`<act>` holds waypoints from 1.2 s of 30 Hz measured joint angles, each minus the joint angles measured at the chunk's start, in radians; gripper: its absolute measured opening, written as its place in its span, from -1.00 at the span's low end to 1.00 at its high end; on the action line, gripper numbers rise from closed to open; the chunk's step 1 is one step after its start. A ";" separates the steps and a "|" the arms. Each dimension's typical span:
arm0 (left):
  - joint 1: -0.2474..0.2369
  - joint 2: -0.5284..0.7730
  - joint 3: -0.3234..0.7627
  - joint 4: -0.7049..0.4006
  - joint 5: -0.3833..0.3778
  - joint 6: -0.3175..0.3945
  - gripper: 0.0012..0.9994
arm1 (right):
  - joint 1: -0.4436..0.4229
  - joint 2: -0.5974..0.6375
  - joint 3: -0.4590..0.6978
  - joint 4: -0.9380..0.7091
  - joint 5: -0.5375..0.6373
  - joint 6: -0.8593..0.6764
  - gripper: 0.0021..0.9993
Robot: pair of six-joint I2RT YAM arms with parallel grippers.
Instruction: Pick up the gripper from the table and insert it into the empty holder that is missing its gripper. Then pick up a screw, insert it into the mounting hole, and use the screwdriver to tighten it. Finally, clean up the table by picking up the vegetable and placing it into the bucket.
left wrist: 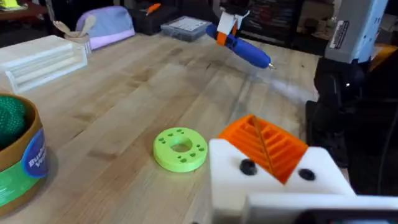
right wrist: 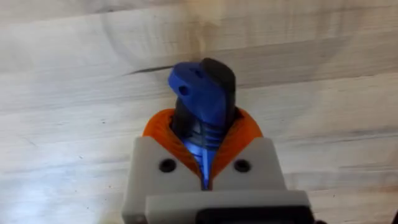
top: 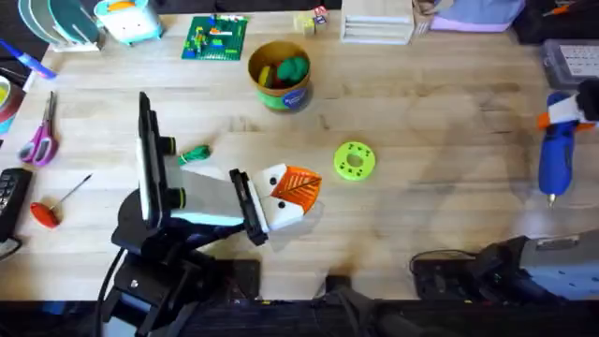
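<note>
My right gripper (top: 564, 114) (right wrist: 204, 134) is shut on the blue screwdriver (top: 555, 159) (right wrist: 202, 93) at the table's far right. The screwdriver (left wrist: 245, 50) hangs tilted above the wood, bit pointing down. My left gripper (top: 301, 187) (left wrist: 267, 146) rests near the table's middle front, its white blocks and orange tips pressed together, shut on nothing. The green leafy vegetable (top: 195, 154) lies on the table beside the left arm. The yellow-tan bucket (top: 281, 98) (left wrist: 25, 162) stands at the back centre with green and red toys inside. The loose gripper piece, the empty holder and the screw are out of view.
A lime-green disc (top: 354, 161) (left wrist: 180, 149) lies just right of the left gripper. A red-handled screwdriver (top: 47, 211) and scissors (top: 39, 140) lie at the left edge. Boxes and toys line the back edge. Bare wood spans between the disc and the right arm.
</note>
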 joint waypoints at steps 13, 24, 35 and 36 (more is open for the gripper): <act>0.000 0.000 0.000 0.000 0.000 0.000 -0.97 | 0.135 -0.443 0.000 0.051 -0.215 0.200 -0.95; 0.000 0.000 0.000 0.000 0.000 0.000 -0.97 | 0.420 -0.779 -0.160 0.194 -0.326 0.301 -0.95; 0.000 0.000 0.000 0.000 -0.004 0.000 -0.97 | 0.751 -0.956 -0.502 0.744 -0.516 0.555 -0.95; 0.000 0.000 0.000 0.000 -0.005 0.000 -0.97 | 0.796 -0.954 -0.510 0.786 -0.524 0.571 -0.95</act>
